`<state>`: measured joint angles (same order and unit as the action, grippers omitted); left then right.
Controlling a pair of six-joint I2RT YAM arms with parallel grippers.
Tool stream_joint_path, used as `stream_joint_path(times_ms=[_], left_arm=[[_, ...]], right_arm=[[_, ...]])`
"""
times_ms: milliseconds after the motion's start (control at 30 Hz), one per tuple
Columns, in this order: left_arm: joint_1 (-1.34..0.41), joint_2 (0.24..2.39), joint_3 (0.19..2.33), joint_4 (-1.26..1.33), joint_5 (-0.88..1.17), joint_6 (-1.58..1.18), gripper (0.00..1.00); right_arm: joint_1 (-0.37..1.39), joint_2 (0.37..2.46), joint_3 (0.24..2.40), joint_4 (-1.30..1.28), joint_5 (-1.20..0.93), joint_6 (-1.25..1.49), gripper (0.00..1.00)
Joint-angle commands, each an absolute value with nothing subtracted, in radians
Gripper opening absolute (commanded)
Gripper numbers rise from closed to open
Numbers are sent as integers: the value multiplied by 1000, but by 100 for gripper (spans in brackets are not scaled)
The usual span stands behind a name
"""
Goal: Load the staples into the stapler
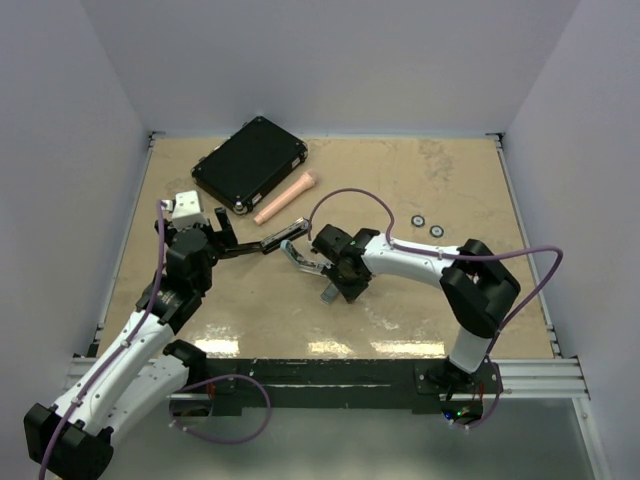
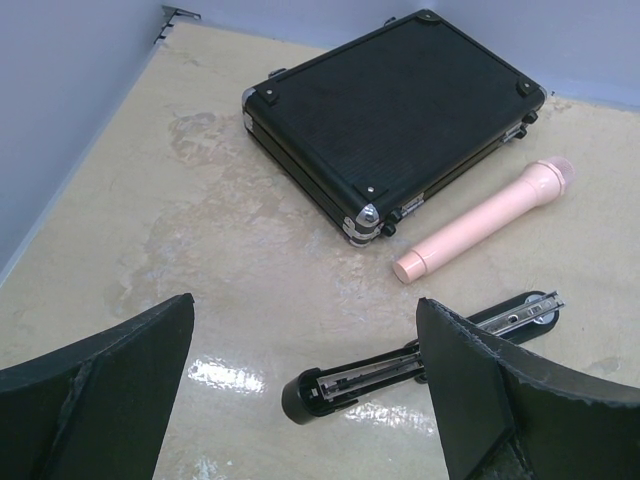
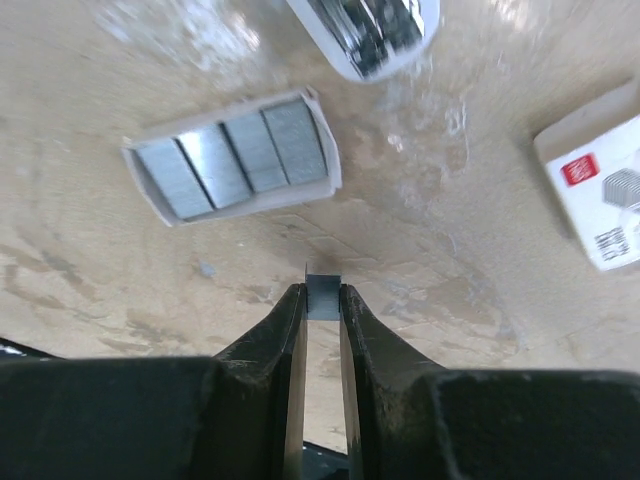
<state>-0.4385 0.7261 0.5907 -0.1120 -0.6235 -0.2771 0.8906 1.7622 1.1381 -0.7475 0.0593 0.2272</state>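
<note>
A small grey block of staples [image 3: 323, 297] is pinched between the tips of my right gripper [image 3: 322, 300], which is shut on it just above the table. Beyond it lies a white tray [image 3: 232, 155] holding several more grey staple strips. From the top view, the right gripper [image 1: 338, 285] hangs near the table's middle. The black stapler [image 2: 400, 370] lies open with its metal channel facing up. It sits to the right of the middle of my open left gripper [image 2: 305, 330], and the right finger [image 2: 480, 390] covers part of it. From above, the left gripper [image 1: 228, 240] sits just left of the stapler [image 1: 283, 236].
A shiny chrome stapler end [image 3: 370, 30] lies past the tray. A white staple box [image 3: 600, 190] sits at the right. A black case [image 1: 250, 163] and a pink cylinder [image 1: 285, 198] lie at the back left. Two small black rings [image 1: 427, 225] are at the right.
</note>
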Motion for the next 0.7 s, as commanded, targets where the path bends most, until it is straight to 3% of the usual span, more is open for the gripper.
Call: stream_joint_path(times_ms=[0,667], left_arm=[[-429,710,592,-63,-617,-278,96],[-400,693,594,-61,-601,-264,96]], right_arm=[[897,1703,1258,-758,63,138,12],[815,1835,1463,-644,-115,-413,9]])
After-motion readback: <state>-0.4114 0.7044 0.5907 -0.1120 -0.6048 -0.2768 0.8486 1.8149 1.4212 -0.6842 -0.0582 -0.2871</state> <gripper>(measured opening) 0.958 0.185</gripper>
